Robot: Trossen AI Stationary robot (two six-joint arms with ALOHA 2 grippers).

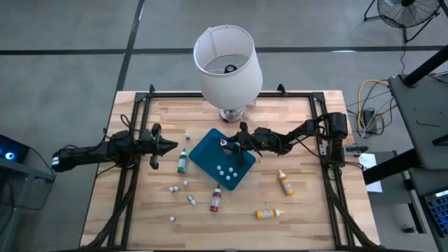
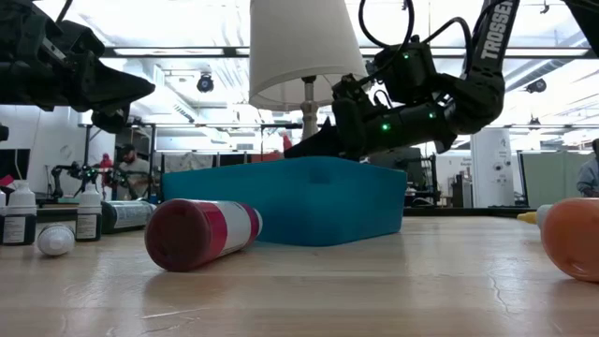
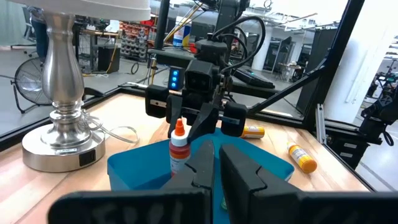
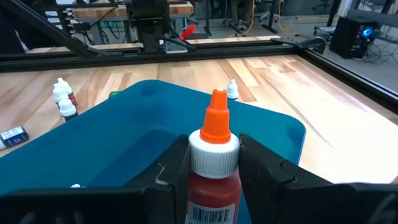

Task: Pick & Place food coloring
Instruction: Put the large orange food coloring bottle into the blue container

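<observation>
Right wrist view shows the right gripper (image 4: 213, 171) partly closed, its dark fingers clamping a ribbed white collar under the orange cone tip of a red food coloring bottle (image 4: 213, 163), upright over the smooth teal tray (image 4: 273, 127). Pale plank table (image 1: 308, 210) underneath; workshop clutter beyond. From overhead, the left gripper (image 1: 168, 147) waits shut beside a green bottle (image 1: 182, 162).

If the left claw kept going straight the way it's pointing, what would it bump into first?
Probably the green bottle or the edge of the blue tray. The left gripper, shut, points across the table at the tray, where the right gripper holds a red bottle. Height is unclear.
</observation>
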